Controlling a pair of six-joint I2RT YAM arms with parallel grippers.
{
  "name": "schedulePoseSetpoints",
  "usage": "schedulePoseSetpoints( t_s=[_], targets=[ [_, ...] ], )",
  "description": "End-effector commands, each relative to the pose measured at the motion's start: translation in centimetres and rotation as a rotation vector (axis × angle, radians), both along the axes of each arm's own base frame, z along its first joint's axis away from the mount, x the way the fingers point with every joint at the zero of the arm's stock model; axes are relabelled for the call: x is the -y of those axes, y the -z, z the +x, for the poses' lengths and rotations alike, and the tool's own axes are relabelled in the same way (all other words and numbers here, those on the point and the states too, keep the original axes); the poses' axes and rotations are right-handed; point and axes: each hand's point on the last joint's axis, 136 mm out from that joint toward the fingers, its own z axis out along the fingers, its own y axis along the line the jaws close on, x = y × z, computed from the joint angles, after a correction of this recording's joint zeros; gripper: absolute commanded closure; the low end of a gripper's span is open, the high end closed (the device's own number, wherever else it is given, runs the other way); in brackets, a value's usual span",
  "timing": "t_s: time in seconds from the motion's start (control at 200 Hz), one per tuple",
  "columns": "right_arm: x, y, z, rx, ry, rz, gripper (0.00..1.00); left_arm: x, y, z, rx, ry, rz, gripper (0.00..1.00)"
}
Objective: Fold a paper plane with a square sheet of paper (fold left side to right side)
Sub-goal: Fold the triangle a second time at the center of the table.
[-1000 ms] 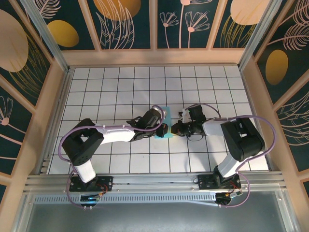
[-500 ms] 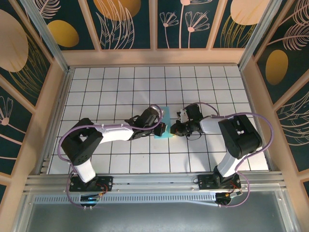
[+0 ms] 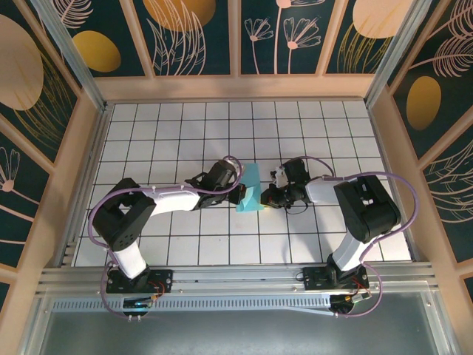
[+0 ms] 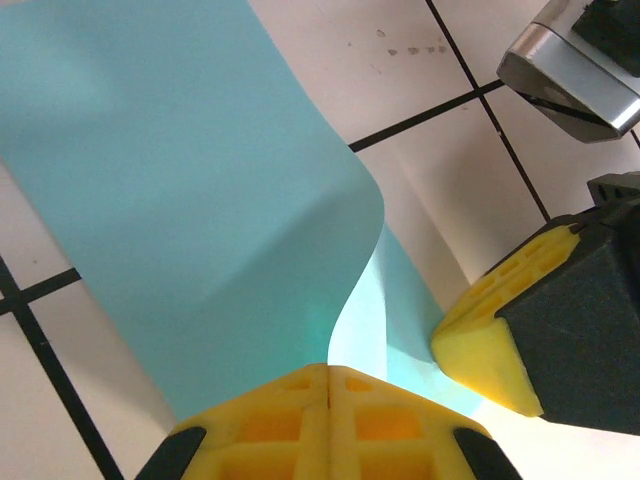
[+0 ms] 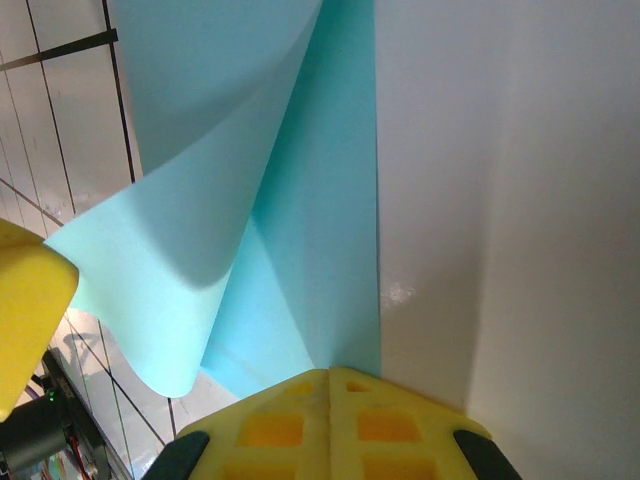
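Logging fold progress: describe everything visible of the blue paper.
The square sheet of paper is thin, plain light-blue, lying on the grid table. It is partly folded: one flap curls up over a flat lower layer. The shut left gripper seems to pinch the flap; the shut right gripper touches the lower layer.

White black-lined floor tiles (image 3: 185, 133) lie central; dark teal, gold-ovalled wall panels (image 3: 199, 29) stand from 9 to 3 o'clock; seemingly aluminium rails (image 3: 236, 277) run at 6 o'clock.

square sheet of paper (image 4: 190, 180) thin, smooth, matt light-blue (faintly translucent where it curls), left gripper (image 4: 328, 385) pads (image 4: 265, 428) matt yellow, foam-like, table (image 3: 177, 133) smooth white tile, slight sheen, rail (image 3: 222, 281) brushed metal
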Motion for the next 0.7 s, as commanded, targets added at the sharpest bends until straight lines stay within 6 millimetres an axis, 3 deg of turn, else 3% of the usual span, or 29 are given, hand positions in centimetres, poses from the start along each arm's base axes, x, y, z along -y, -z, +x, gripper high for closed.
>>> schedulePoseSetpoints(
  t_s=[0.0, 0.691],
  targets=[
    [1.2, 2.6, -1.0, -0.051, 0.002, -0.107, 1.00, -0.6, 0.1, 0.1, 0.012, 0.012, 0.027, 1.00],
    [1.3, 2.8, -1.1, -0.057, 0.004, -0.109, 1.00, -1.7, 1.5, 1.8, 0.032, -0.034, 0.092, 1.00]
  ],
)
